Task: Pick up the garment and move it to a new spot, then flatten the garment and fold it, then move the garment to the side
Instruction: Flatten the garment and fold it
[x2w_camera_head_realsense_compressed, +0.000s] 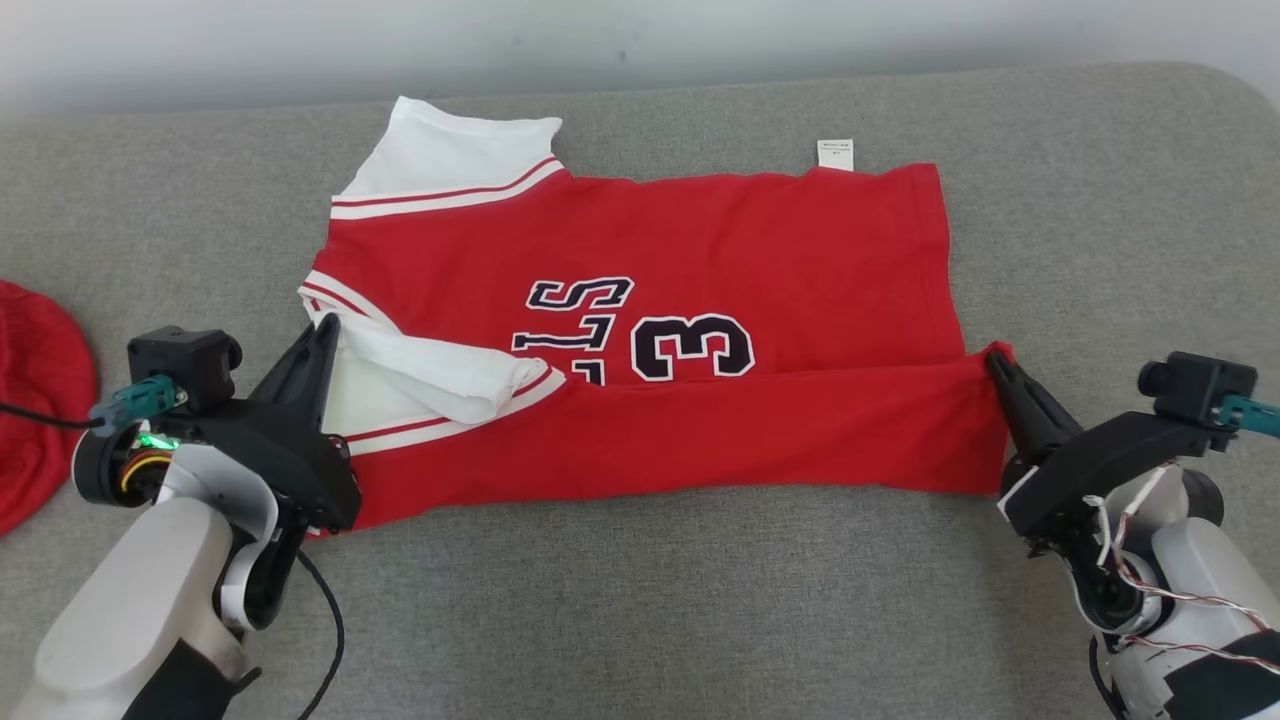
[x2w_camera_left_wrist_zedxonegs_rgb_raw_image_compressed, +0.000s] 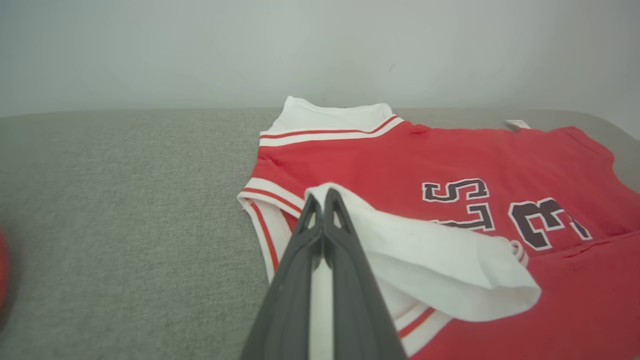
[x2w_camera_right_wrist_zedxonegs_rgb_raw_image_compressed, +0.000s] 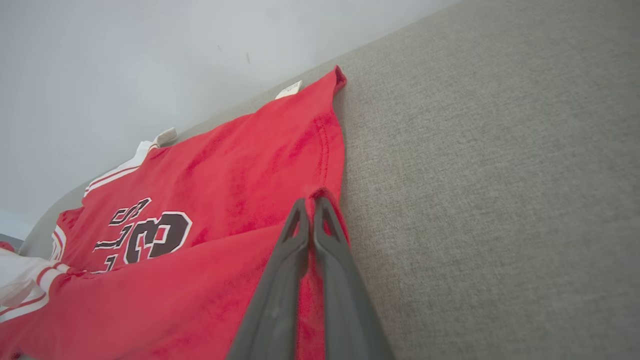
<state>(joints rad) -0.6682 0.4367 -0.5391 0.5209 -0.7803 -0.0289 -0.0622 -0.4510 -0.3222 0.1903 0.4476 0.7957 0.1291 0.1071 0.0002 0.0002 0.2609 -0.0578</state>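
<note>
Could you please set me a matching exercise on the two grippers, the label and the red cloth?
1. left gripper
2. right gripper
3. label
4. red cloth

A. shut on the jersey's red corner
B. apart from the jersey, to its left
C. shut on the white sleeve
D. at the jersey's far edge

Pairs: 1-C, 2-A, 3-D, 4-B.

Red cloth (x2w_camera_head_realsense_compressed: 40, 400) on grey cushion (x2w_camera_head_realsense_compressed: 650, 600)
</note>
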